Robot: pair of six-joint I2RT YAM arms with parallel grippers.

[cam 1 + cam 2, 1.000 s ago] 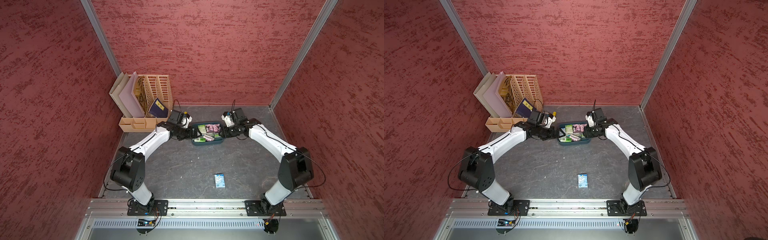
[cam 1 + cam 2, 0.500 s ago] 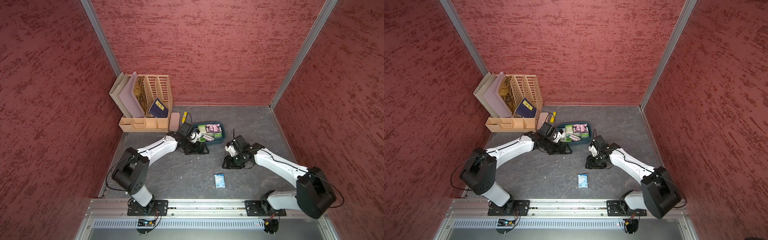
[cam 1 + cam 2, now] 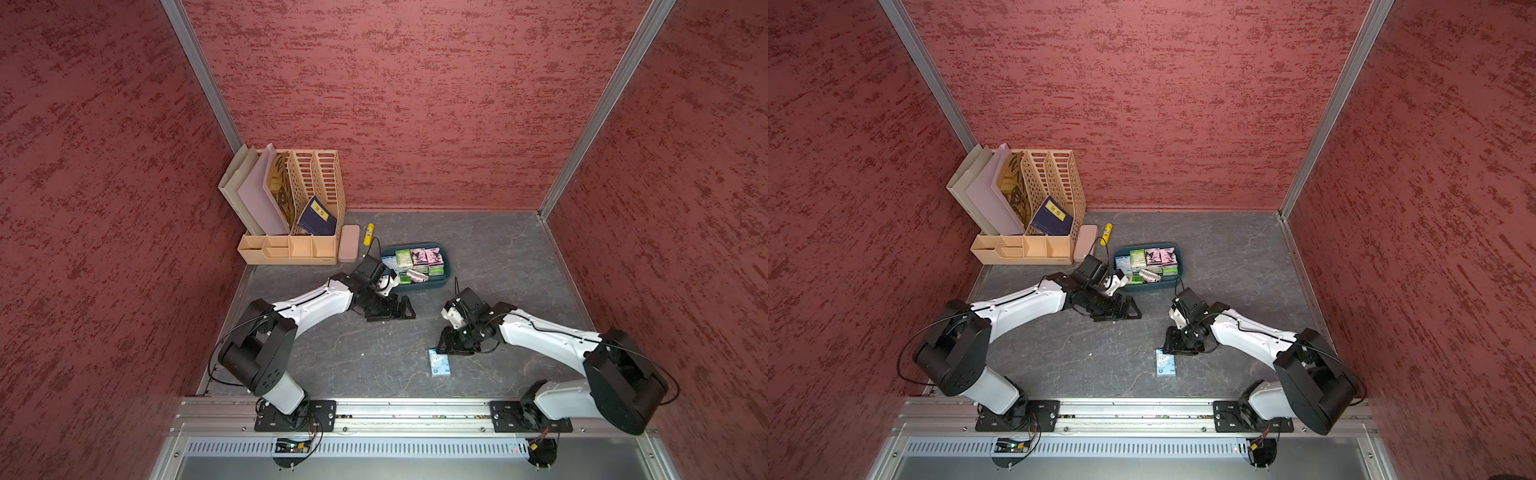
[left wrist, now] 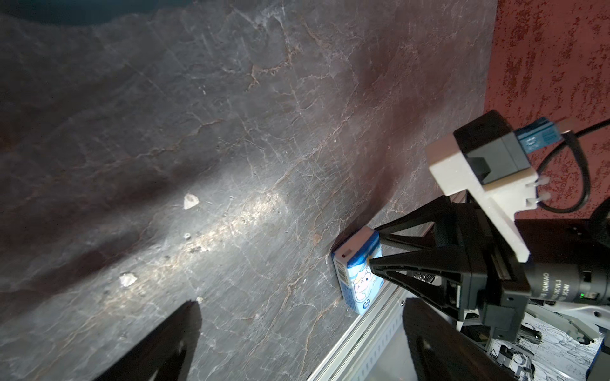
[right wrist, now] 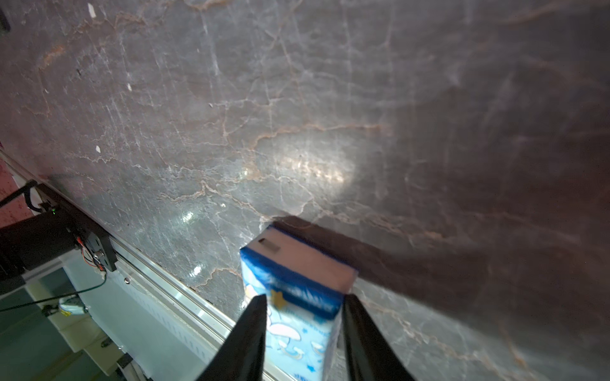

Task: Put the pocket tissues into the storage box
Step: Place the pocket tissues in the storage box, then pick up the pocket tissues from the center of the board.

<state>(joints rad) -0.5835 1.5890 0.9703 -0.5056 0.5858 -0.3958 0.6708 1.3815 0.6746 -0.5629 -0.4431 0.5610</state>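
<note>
One pale blue pack of pocket tissues (image 3: 440, 365) (image 3: 1165, 365) lies flat near the front rail. My right gripper (image 3: 443, 348) (image 5: 305, 298) is down at its far end. The fingers (image 5: 254, 326) are still closing over the pack (image 5: 297, 264), and the left wrist view shows no grip on both long sides yet. The dark teal storage box (image 3: 448, 272) (image 3: 1180, 262) sits at the back middle with several green, pink and blue packs (image 3: 419, 262) inside. In front of the box's left corner, my left gripper (image 3: 410, 309) (image 4: 302, 303) is open and holds nothing.
A beige slotted desk organiser (image 3: 291, 232) with folders fills the back left corner. A flat pink case (image 3: 349, 243) and a yellow tube (image 3: 368, 234) lie beside it. The metal rail (image 3: 415, 405) runs just in front of the blue pack. Red walls close in three sides.
Both arms pulled back from the storage box. The right gripper swung forward and down to the blue pack and narrowed its fingers over it. The left gripper stayed open.
</note>
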